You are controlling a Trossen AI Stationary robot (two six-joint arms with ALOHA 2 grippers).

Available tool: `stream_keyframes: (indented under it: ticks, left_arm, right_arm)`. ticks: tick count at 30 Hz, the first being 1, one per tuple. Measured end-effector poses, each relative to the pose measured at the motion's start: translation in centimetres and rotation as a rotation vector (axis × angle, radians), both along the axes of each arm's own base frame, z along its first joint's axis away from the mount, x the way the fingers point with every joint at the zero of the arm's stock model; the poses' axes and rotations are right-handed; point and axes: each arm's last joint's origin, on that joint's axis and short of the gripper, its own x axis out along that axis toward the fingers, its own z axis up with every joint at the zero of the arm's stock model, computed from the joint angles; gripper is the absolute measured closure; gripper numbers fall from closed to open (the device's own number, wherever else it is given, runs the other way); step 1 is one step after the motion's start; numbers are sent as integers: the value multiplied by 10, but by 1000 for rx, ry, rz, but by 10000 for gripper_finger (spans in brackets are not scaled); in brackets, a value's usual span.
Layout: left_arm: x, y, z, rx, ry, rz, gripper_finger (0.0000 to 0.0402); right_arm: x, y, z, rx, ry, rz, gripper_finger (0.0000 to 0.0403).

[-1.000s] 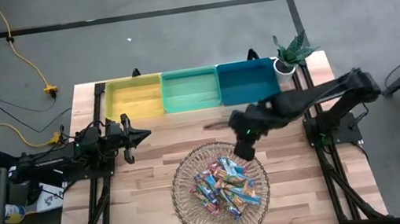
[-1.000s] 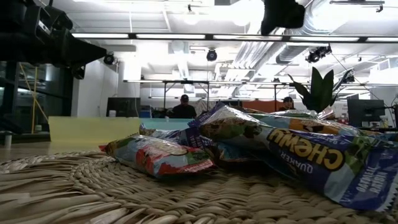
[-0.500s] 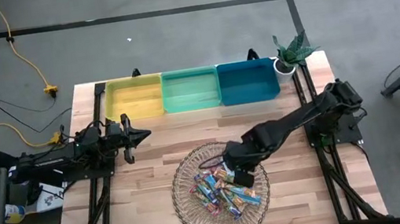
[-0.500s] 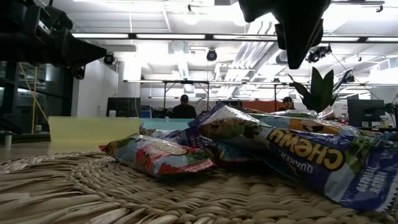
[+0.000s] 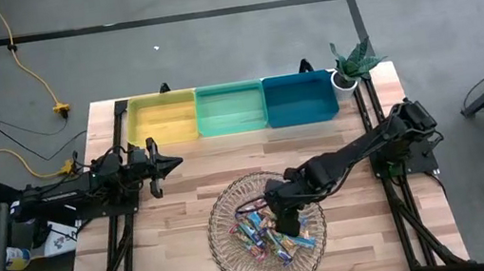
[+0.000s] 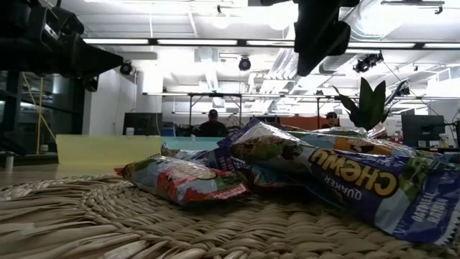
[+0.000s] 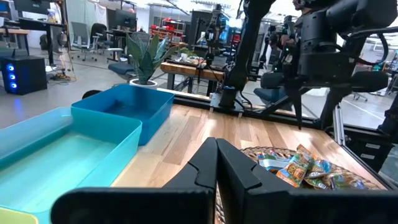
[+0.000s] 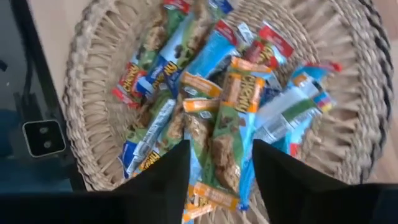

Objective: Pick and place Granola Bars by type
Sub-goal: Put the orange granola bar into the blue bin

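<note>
The Granola Bars (image 5: pixel 271 230) lie heaped in one round woven basket (image 5: pixel 226 253), low and just right of centre in the high view. The pile cannot be counted exactly; the right wrist view shows more than a dozen bars overlapping — several light blue, a few red-ended, and about three tan-orange ones, one (image 8: pixel 233 124) lying between the two dark fingers.

The right gripper (image 5: pixel 285 217) hangs over the middle of the heap, its arm reaching in from the right edge of the table. In its wrist view the fingers (image 8: pixel 163 180) stand apart with nothing between them but the bars below; whether they touch the pile cannot be told.

The left gripper (image 5: pixel 172 163) waits at mid-left of the high view, well apart from the basket, its fingers (image 7: pixel 205 165) pressed together and holding nothing.

Three bins stand in a row along the top edge of the table — one yellow bin (image 5: pixel 163 118), one green bin (image 5: pixel 230 108), one blue bin (image 5: pixel 300 98). One potted plant (image 5: pixel 352 61) stands just right of the blue one.
</note>
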Motion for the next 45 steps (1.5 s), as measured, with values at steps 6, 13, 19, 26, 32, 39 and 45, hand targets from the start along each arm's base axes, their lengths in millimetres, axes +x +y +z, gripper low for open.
stream_keyframes:
  ticks: [6,13,19,26,32,39,45]
  left_arm:
    - [0,0,0,0,0,0,401]
    - [0,0,-1,-1,9,0,401]
    - [0,0,-3,-4,35,0,401]
    - [0,0,-5,-6,53,0,401]
    - [0,0,-5,-6,53,0,401]
    - [0,0,-5,-6,53,0,401]
    - [0,0,-5,-6,53,0,401]
  right_arm:
    - [0,3,-15,-21,3,40,208]
    - [5,4,-42,-46,31,39,205]
    - [9,5,-59,-53,62,36,205]
    - [11,5,-69,-72,83,0,205]
    - [14,6,-77,-90,90,-17,205]
    - [15,5,-78,-108,85,-28,206]
    - [15,4,-78,-141,76,-27,206]
